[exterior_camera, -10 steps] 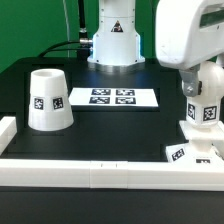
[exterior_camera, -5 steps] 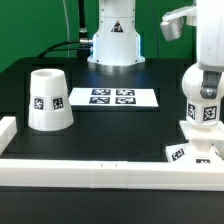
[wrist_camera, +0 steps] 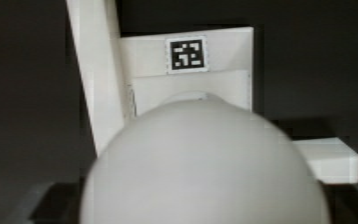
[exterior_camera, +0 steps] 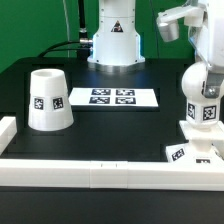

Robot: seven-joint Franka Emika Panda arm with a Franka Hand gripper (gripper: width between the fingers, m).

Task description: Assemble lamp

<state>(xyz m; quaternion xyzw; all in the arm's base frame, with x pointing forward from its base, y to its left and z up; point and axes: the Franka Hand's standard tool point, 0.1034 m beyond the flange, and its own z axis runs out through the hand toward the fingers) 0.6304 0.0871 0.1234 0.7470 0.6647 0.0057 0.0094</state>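
As bulb post [exterior_camera: 203, 105] tops base [exterior_camera: 185, 153], shade [exterior_camera: 48, 100] apart

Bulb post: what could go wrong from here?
1. The white round-topped plastic bulb post stands tall on the flat square white plastic base, right under the arm; an off-centre descent might tip it.
2. In the wrist view its dome fills the lower middle of the picture, covering most of the base, so alignment is hard to check.

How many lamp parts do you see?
3: white tapered cup-like shade, exterior view's left; white round-topped bulb post, right, upright on flat square white base. None seems hidden.
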